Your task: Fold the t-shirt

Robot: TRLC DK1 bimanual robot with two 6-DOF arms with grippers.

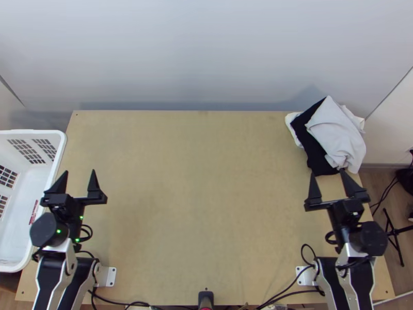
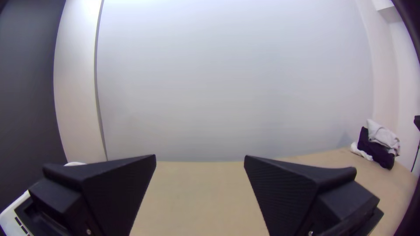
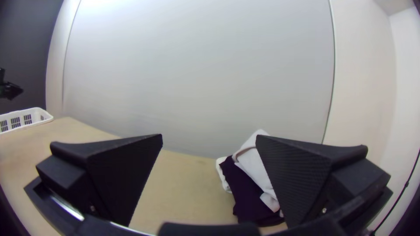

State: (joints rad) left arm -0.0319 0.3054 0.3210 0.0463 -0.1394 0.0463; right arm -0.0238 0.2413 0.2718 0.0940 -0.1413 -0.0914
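The heap of cloth with what I am to fold lies at the far right corner of the table, bunched; I cannot tell which piece is the t-shirt. A light grey cloth sits on top, rumpled, and lies over part of a black cloth, which shows on the heap's left and near sides. A white cloth peeks out from under the black one at the left.

My right gripper points toward the far side, near the heap, its two flat fingers wide apart and with nothing between them. From above, the tip of its right finger overlaps the near edge of the heap; I cannot tell whether it touches. In the right wrist view the cloths show behind that same finger.

My left gripper is at the table's left side, well apart from the heap. It also points to the far side, with its fingers spread wide and nothing held.

Just beside it, along the table's left edge, is a white basket with slotted walls. Black cables loop by the base of my right arm, and a pale grey wall stands beyond the far edge. Off to the right, on the floor, is a black stand.
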